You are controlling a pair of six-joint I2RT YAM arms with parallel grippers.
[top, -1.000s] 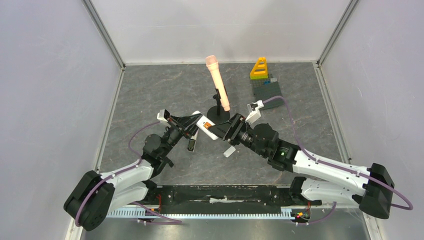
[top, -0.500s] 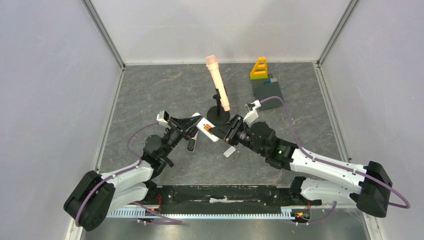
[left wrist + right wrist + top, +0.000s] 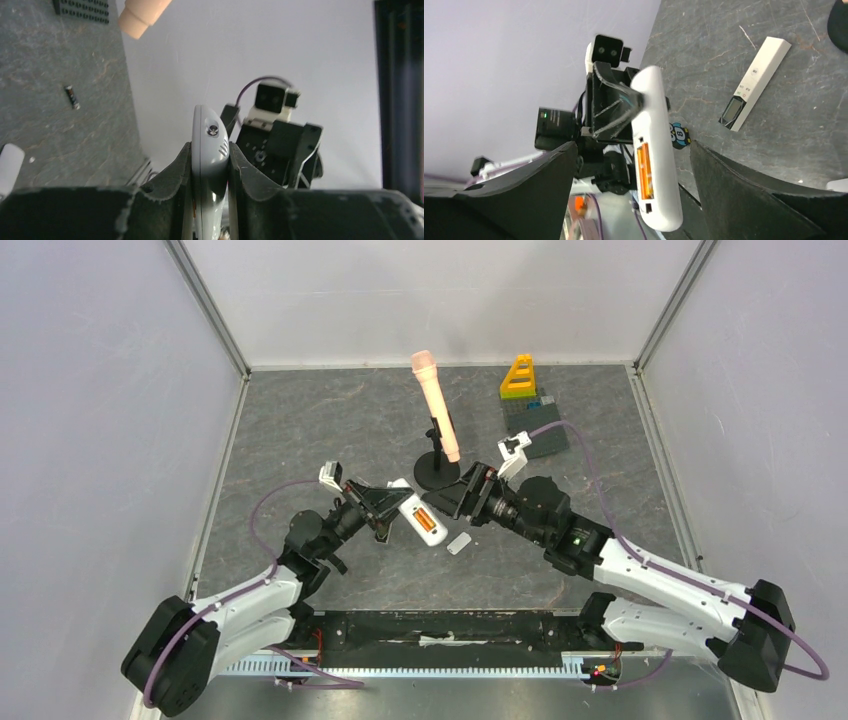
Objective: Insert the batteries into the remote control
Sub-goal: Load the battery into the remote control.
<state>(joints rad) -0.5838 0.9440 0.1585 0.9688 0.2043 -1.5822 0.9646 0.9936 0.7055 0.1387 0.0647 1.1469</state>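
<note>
My left gripper (image 3: 393,508) is shut on a white remote control (image 3: 420,520), held off the table. Its back compartment is uncovered and shows orange batteries (image 3: 427,523) lying inside. In the left wrist view the remote (image 3: 210,125) stands edge-on, squeezed between the fingers of that gripper (image 3: 210,150). My right gripper (image 3: 452,502) is open just right of the remote, not touching it. In the right wrist view its wide fingers (image 3: 539,185) flank the remote (image 3: 656,150) and the batteries (image 3: 644,170). One dark battery (image 3: 73,96) lies loose on the table.
A small white cover piece (image 3: 459,544) lies on the table below the remote. A slim white remote (image 3: 755,82) lies flat nearby. A pink microphone (image 3: 436,415) on a black stand stands behind, with a dark brick plate (image 3: 533,423) and a yellow piece (image 3: 518,378) at the back right.
The right gripper has opened and is off the remote. The left gripper has swung the remote so its free end points lower and the orange batteries face up.
</note>
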